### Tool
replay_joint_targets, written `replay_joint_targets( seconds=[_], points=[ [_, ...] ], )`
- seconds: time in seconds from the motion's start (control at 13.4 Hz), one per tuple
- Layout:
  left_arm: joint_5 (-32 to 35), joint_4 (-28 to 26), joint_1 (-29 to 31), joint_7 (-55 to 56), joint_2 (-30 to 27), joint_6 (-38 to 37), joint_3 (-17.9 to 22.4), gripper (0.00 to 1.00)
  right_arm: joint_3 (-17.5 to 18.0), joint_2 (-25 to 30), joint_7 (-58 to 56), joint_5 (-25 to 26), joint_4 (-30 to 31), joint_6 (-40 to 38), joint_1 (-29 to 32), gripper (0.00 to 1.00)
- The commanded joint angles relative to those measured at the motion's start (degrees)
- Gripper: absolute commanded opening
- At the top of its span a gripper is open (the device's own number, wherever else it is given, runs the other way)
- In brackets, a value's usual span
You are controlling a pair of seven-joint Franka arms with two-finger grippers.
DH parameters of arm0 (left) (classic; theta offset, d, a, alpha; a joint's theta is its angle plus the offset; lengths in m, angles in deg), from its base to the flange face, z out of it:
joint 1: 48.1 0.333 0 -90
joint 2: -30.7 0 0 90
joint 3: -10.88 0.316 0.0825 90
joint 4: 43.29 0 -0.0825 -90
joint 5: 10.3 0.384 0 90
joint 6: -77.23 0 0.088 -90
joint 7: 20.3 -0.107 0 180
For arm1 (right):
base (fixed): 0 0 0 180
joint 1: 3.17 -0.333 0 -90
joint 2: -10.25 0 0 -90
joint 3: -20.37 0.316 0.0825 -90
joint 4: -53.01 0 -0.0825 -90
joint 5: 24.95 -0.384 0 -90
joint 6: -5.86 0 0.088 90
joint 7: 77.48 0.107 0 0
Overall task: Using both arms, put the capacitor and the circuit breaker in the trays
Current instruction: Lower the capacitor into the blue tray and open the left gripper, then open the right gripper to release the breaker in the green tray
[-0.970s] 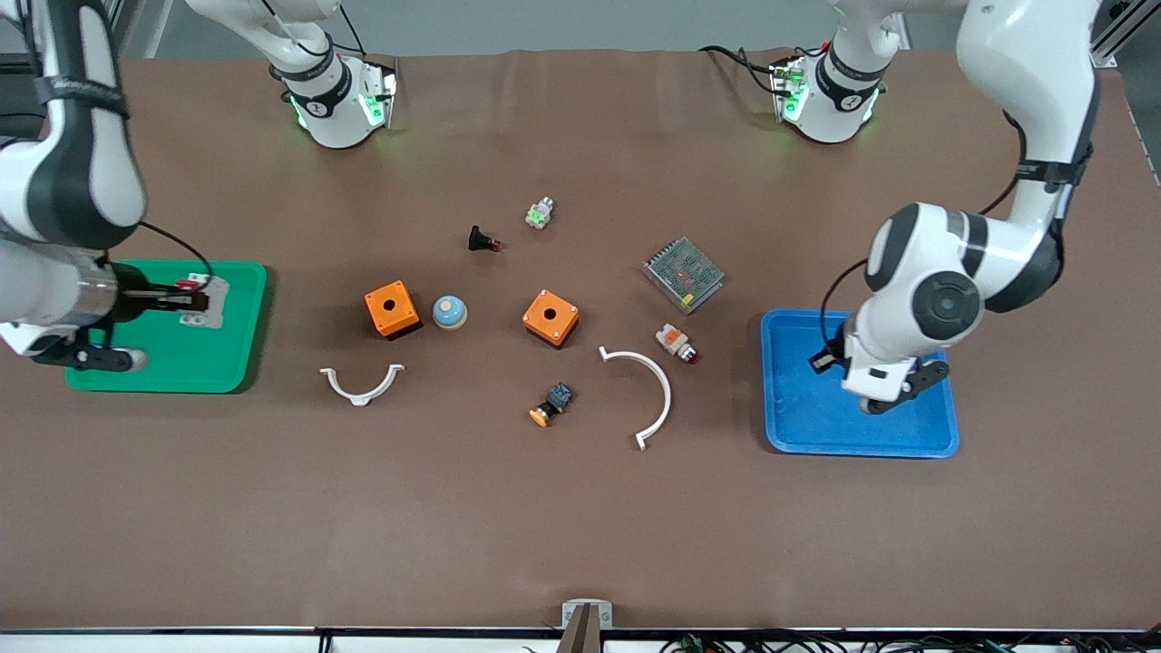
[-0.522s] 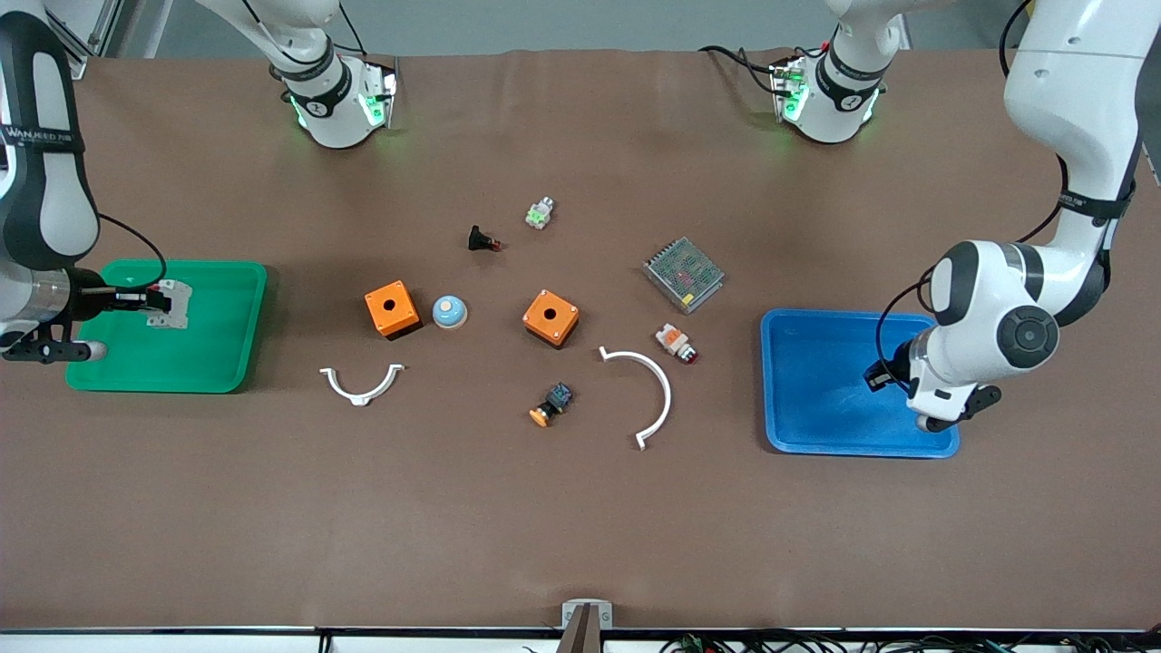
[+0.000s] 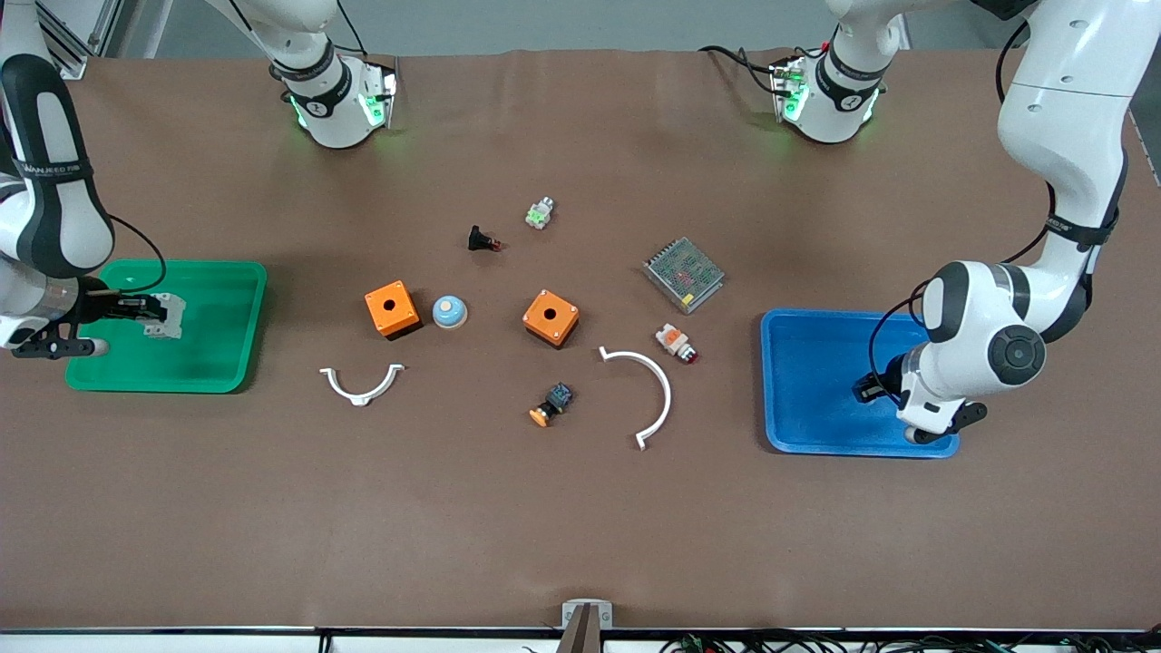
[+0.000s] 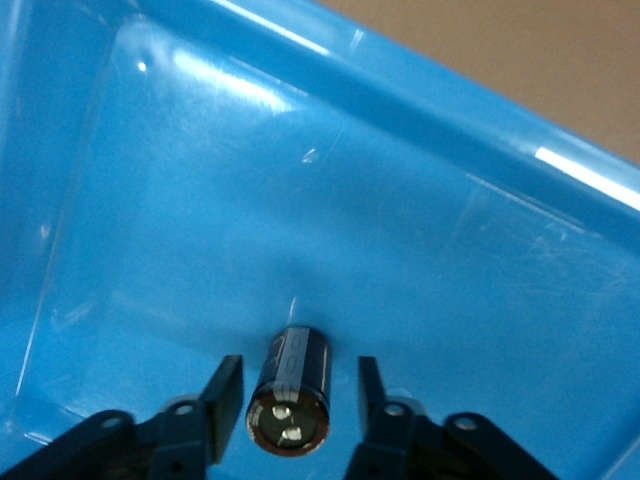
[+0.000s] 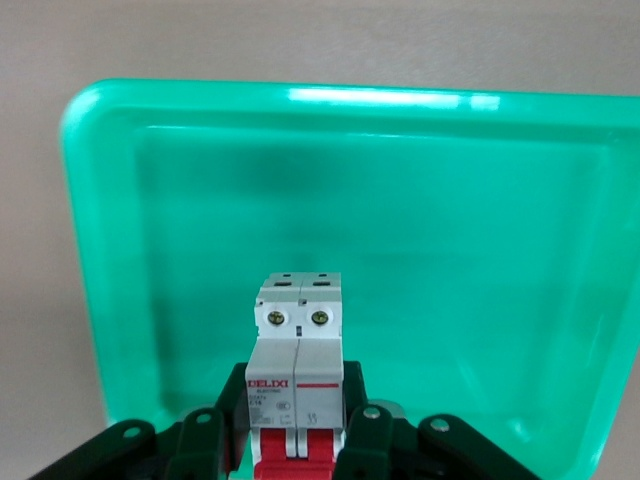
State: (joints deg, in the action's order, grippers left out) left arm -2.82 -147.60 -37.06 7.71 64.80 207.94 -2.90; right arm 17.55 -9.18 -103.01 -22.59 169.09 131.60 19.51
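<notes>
The capacitor (image 4: 290, 392), a small black cylinder with a pale end, lies on the floor of the blue tray (image 4: 420, 230). My left gripper (image 4: 298, 385) is open around it, with a gap on each side. In the front view the left gripper (image 3: 864, 389) is low over the blue tray (image 3: 816, 319), and the capacitor is hidden there. My right gripper (image 5: 298, 402) is shut on the white-grey circuit breaker (image 5: 298, 345) with red levers. It holds the breaker (image 3: 166, 316) low over the green tray (image 3: 213, 367), which also shows in the right wrist view (image 5: 470, 250).
Between the trays lie two orange boxes (image 3: 392, 308) (image 3: 551, 317), a blue dome (image 3: 449, 312), two white curved brackets (image 3: 361, 384) (image 3: 651, 392), a metal mesh unit (image 3: 683, 274) and several small push-buttons (image 3: 677, 342).
My right gripper has carried the circuit breaker farther toward the right arm's end of the green tray. My left arm has shifted toward the blue tray's corner nearest the front camera.
</notes>
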Motion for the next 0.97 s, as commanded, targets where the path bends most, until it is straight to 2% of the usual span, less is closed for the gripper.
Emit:
replay_joint_targets(
  seconds=[0.0,0.15,0.22,0.3,0.37,0.45,0.52,0.67,0.9],
  points=[
    [0.60,0.08,0.03,-4.26,-4.90,-1.76,-0.45,1.00,1.06,-1.83,-1.54,2.46,0.37,3.71,2.11,0.21],
    [0.60,0.95,0.11,-11.02,-10.17,-4.22,-0.80,1.00,1.06,-3.06,-1.45,2.47,1.77,5.64,2.72,0.23],
    [0.60,2.17,0.12,-13.58,-12.37,-6.06,-0.81,1.00,1.06,-3.24,-1.45,2.47,2.30,6.00,2.72,0.29],
    [0.60,4.10,0.12,-15.17,-13.96,-8.16,-0.81,1.00,1.06,-3.24,-1.45,2.47,2.31,5.83,2.64,0.50],
    [0.60,6.56,0.12,-16.40,-15.54,-11.23,-0.81,1.00,1.14,-3.15,-1.54,2.47,2.13,5.31,2.63,0.96],
    [0.60,9.71,0.12,-17.72,-16.77,-14.83,-0.81,1.00,1.14,-2.81,-1.63,2.47,1.78,4.61,2.55,1.00],
    [0.51,14.01,0.12,-19.21,-17.83,-20.26,-0.98,1.00,1.23,-1.67,-1.54,2.47,0.74,2.68,2.02,1.00],
    [0.34,19.91,0.29,-20.45,-19.94,-28.62,-2.55,1.00,1.58,1.23,-0.14,2.47,-3.12,-5.63,-0.25,0.99],
    [-0.71,20.91,0.38,-21.15,-25.30,-34.97,-3.18,1.00,1.93,5.97,14.59,1.77,-5.25,-13.67,-5.96,0.98]
  ],
)
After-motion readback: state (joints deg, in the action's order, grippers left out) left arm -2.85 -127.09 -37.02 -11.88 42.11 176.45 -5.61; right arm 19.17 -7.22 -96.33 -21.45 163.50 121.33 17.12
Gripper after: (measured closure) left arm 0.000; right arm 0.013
